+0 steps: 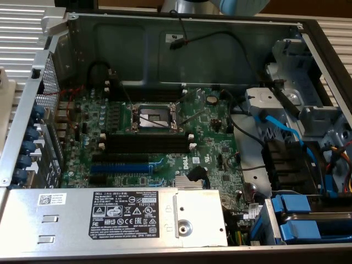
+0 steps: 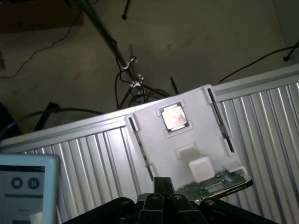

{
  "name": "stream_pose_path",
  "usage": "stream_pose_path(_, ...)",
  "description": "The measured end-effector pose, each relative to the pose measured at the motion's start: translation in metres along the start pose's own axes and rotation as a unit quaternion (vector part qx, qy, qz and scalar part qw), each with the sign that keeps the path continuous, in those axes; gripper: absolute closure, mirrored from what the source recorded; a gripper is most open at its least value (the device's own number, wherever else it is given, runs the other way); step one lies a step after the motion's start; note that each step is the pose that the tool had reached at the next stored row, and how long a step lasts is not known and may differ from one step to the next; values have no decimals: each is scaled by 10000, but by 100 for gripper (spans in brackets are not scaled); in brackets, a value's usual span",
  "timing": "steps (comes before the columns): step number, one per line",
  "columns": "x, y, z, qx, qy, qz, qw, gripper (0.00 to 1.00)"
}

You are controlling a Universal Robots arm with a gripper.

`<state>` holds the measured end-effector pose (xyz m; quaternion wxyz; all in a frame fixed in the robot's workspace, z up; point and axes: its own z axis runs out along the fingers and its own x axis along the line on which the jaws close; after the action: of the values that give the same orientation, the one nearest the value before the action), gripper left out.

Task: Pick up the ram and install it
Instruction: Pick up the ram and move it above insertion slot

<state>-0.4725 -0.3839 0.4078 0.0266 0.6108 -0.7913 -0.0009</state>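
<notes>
The end effector (image 2: 162, 186), fingers pressed together, hangs just beside the ram (image 2: 217, 184) lying at the near edge of the tray (image 2: 154, 140), so lowering while closed could strike the ram and nudge it askew rather than straddle it.

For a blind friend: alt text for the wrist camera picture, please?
The robot's black gripper, shut, hangs close to a green ram stick lying at the edge of a white tray, which also holds a square processor chip. A tablet is nearby.

Ram (image 2: 219, 183) partly hidden behind end effector (image 2: 163, 183), tablet (image 2: 25, 186) cut by edge, label (image 1: 124, 217) print unreadable
</notes>
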Motion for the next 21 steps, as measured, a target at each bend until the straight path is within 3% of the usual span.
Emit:
stream_pose_path(10, 14, 9, 1, 38, 16, -586, 9983, 89)
stream_pose_path(21, 16, 11, 2, 41, 16, -617, 9981, 89)
